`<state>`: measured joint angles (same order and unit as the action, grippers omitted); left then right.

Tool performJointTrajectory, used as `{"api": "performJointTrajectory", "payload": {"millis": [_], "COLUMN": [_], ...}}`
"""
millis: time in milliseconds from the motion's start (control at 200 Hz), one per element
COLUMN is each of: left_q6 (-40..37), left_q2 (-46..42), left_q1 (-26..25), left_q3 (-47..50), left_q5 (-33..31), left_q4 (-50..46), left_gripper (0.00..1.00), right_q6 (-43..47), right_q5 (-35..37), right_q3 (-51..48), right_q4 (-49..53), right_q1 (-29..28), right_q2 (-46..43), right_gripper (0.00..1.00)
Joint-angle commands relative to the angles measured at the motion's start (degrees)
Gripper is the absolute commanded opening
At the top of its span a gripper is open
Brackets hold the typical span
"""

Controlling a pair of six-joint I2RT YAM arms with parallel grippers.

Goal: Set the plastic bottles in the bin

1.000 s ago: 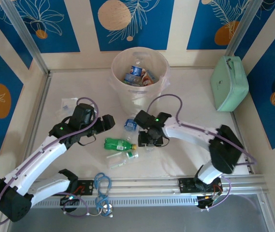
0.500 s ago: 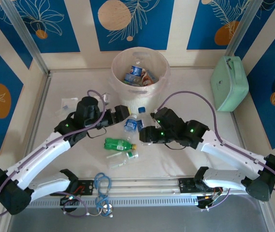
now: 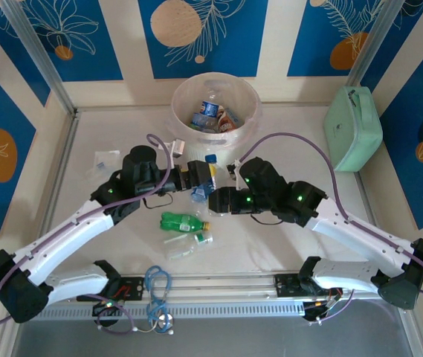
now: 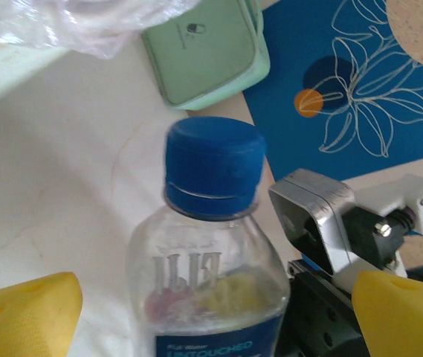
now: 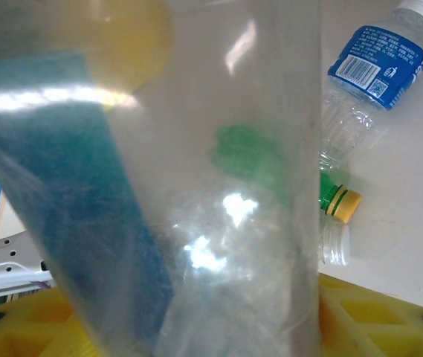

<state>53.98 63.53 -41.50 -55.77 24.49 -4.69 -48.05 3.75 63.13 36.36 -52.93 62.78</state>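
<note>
1. A clear bottle [image 3: 207, 172] with a blue cap and blue label stands upright above the middle of the table, just on the near side of the bin [image 3: 250, 126].
2. The left pincer [image 3: 198, 178] reaches in from the left. In the left wrist view its yellow fingers [image 4: 19, 312] are spread wide on either side of the bottle's shoulder, with a gap on each side.
3. The right pincer [image 3: 217, 196] comes from the right and is clamped on the lower body of the same bottle. In the right wrist view the bottle stands hard against the lens, between the yellow fingers.
4. Inside the bin lie several more bottles [image 3: 210, 113], some with blue labels and one with a brown-red label.
5. On the table just nearer than the pincers lies a green bottle [image 3: 181, 222] with a yellow cap. A small clear one [image 3: 187, 245] lies nearer still.
6. Another blue-labelled bottle [image 5: 375, 61] lies flat near them.
7. The table [image 3: 300, 160] is white, and a mint-green case [image 3: 354, 128] sits at its far right.
8. The wall panels [image 3: 226, 41] are blue with white leaf drawings and orange discs.
</note>
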Motion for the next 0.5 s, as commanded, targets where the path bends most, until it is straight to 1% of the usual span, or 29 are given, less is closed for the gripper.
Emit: {"api": "performJointTrajectory", "payload": {"millis": [0,280,495], "left_q6": [-0.51,-1.1,-1.34], "left_q2": [1.73,3.62,3.61], "left_q1": [-1.11,-1.45,-1.44], "left_q3": [-0.36,-0.74,-0.83], "left_q5": [3.17,2.88,2.05], "left_q4": [1.34,0.09,-0.72], "left_gripper": [0.9,0.85,0.78], "right_q6": [1.15,1.34,1.7], "right_q5": [-2.23,-2.34,-1.47], "right_q3": [2.34,2.45,2.43], "right_q4": [-1.51,-1.47,-0.94], "right_q1": [-0.27,-0.65,-1.1], "right_q2": [-0.65,-0.56,-0.38], "right_gripper": [0.55,0.56,0.56]}}
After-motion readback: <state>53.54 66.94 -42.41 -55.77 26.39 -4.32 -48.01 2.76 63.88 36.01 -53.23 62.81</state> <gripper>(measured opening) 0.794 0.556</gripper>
